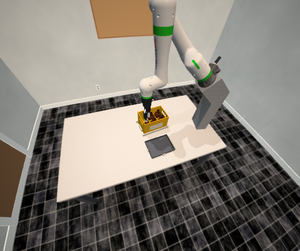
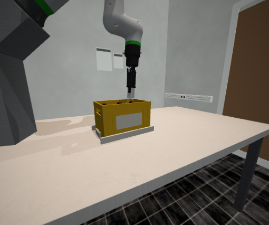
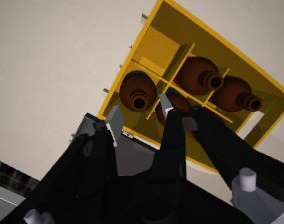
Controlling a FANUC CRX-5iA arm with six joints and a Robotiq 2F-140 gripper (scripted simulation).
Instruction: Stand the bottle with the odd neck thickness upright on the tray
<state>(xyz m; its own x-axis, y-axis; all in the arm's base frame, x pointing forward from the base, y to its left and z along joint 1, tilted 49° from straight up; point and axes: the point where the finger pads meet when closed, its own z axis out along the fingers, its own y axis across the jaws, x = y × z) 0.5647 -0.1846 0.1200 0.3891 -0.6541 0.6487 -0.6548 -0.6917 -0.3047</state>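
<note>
the gripper (image 2: pixel 130 91) is hanging just above the crate (image 2: pixel 122 116), fingers pointing straight down, part spread and gripping nothing. the bottles are standing upright in their cells, long axes vertical, so i'd judge the coming move to be a straight drop onto a neck. from the wrist camera one bottle (image 3: pixel 138 93) is sitting off to the side of the fingertips, while another (image 3: pixel 174 102) is lying almost straight under them, half hidden. two more (image 3: pixel 202 76) (image 3: pixel 236 94) are standing beyond. the side view is showing only dark bottle tops at the rim. the tray (image 1: pixel 159 146) is showing only from above, near the crate.
</note>
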